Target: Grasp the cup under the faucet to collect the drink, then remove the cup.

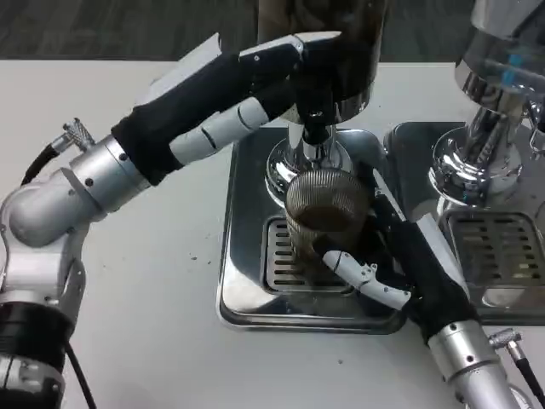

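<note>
The counter (162, 290) is white and flat. A shiny metal tray (247, 298) sits on it, near the middle. The tray has a grate with slots. A second shiny tray (502, 256) sits on the counter at 3 o'clock from the first, just beside it. It has a slotted grate too.

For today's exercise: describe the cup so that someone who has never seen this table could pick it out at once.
Find the left of two shiny metal drip trays on the white table. The cup stands on its slotted grate, under the dispenser's faucet, held by the right hand. It alone is ribbed, clear glass with brown drink inside.
</note>
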